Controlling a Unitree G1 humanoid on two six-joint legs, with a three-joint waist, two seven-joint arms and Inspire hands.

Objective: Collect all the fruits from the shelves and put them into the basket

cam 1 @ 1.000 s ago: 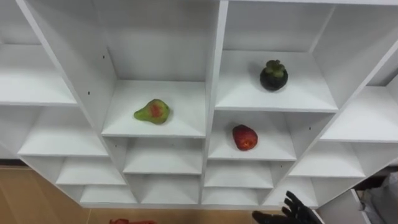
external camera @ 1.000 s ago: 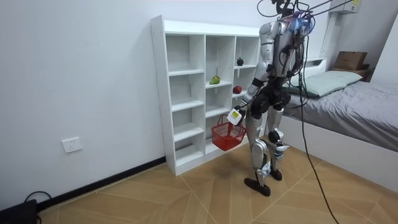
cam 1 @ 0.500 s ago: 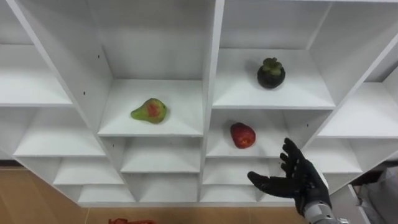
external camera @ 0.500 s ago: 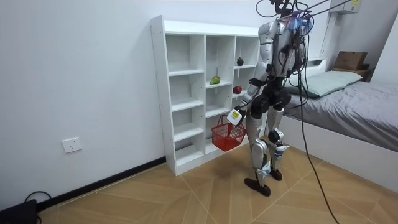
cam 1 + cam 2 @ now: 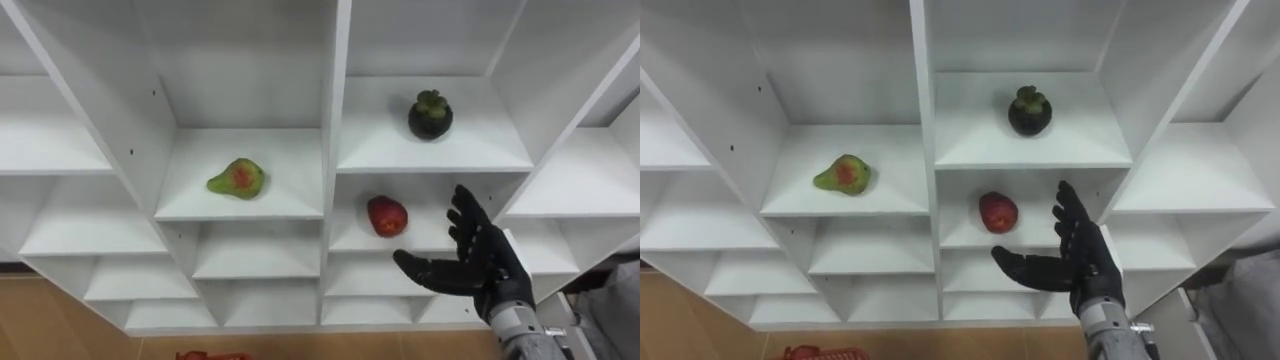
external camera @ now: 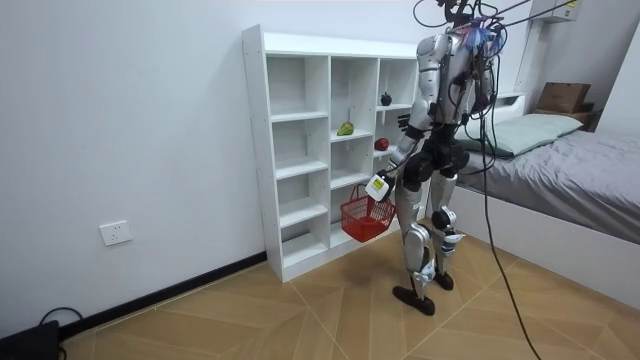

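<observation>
Stands close before a white shelf [image 5: 333, 120] of open compartments, with a bed [image 6: 590, 160] at the room view's right. Holds the right hand [image 5: 482, 268] up in front of the shelf, fingers straight and spread apart, thumb pointing left, grasping nothing. Places that hand just right of and slightly below a red fruit [image 5: 387, 216], near it but not touching. Finds the red fruit lying in its own compartment, directly under the one with a dark mangosteen [image 5: 430, 115], upright with its green cap on top. Finds a green pear [image 5: 237, 179] with a red blush one column to the left, lying on its side, at a level between the other two. Keeps all three fruits on the shelf. Carries a red basket [image 6: 364, 218] low at the side by the left hand [image 6: 385, 179], fingers closed on the handle as far as the room view tells.
</observation>
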